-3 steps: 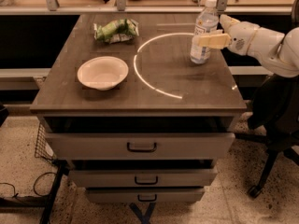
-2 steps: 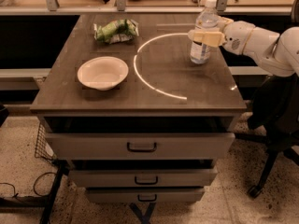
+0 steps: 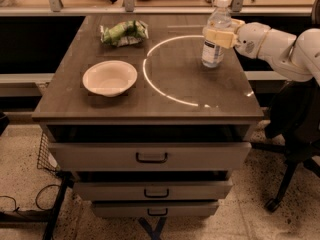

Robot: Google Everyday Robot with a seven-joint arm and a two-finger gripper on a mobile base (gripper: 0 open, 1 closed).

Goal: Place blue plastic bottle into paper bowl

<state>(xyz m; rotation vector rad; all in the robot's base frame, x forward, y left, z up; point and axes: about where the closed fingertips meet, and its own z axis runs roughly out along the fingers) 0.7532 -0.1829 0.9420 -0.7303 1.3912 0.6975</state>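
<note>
The blue plastic bottle [image 3: 214, 40], clear with a white cap and a white label, is upright at the back right of the cabinet top [image 3: 150, 91]. My gripper [image 3: 218, 35] reaches in from the right and is closing on the bottle's upper body, above the label. The bottle's base is at or just above the top; I cannot tell which. The paper bowl [image 3: 109, 77], cream-white and shallow, sits empty at the front left of the top, well apart from the bottle.
A green and white snack bag [image 3: 124, 32] lies at the back left. A bright arc of light curves across the middle of the top. Drawers with handles [image 3: 151, 157] face the camera below. A chair base [image 3: 290, 169] stands at the right.
The gripper is closing around the bottle and the bottle has shifted slightly left with it. The bowl and the bag have not moved.
</note>
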